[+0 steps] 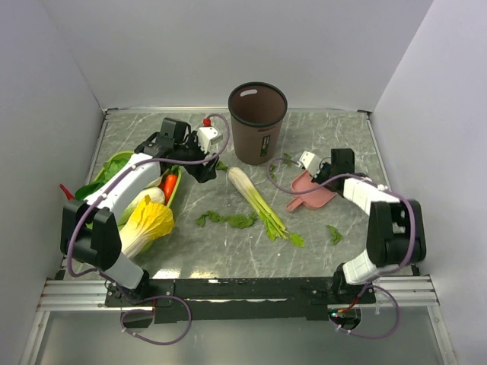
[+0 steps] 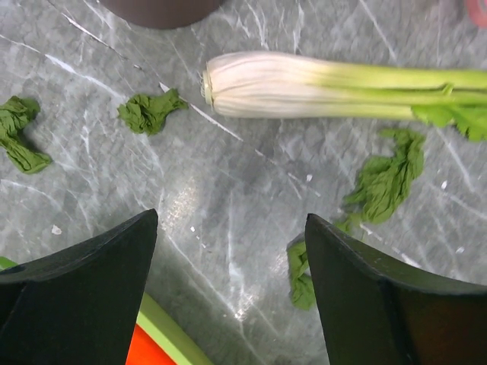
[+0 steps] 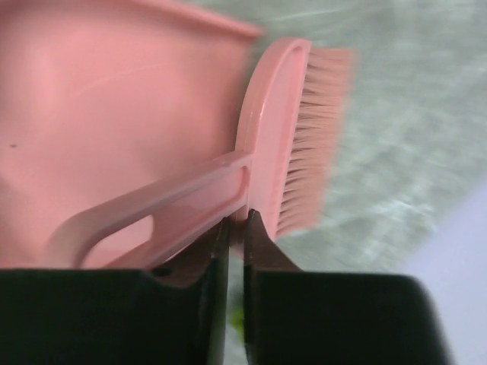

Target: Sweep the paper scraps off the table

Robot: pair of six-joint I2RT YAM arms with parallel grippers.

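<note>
Paper scraps (image 1: 228, 220) lie scattered over the table (image 1: 190, 258) in the overhead view. One cluster sits near the middle, left of the long stalk (image 1: 262, 204). A single scrap lies to the near right, and a few more lie beside the brown bin (image 1: 259, 112) at the far side. A pink dustpan (image 1: 312, 195) rests right of the stalk, with the right claw (image 1: 319, 181) at its far end. The left claw (image 1: 204, 172) hangs just beside a green basket (image 1: 114, 162) that holds a yellow cabbage (image 1: 148, 220).

From the left wrist, the left claw (image 2: 230, 228) stands wide open over bare table, holding nothing. Scraps lie around it: two to the left (image 2: 148, 112), two to the right (image 2: 388, 179). The stalk (image 2: 342, 84) lies across the far side.

From the right wrist, the right claw (image 3: 236, 220) is closed to a thin slit, its tips touching the lower edge of a pink brush (image 3: 274, 129). Whether they pinch the brush I cannot tell. The dustpan (image 3: 114, 99) fills the left.
</note>
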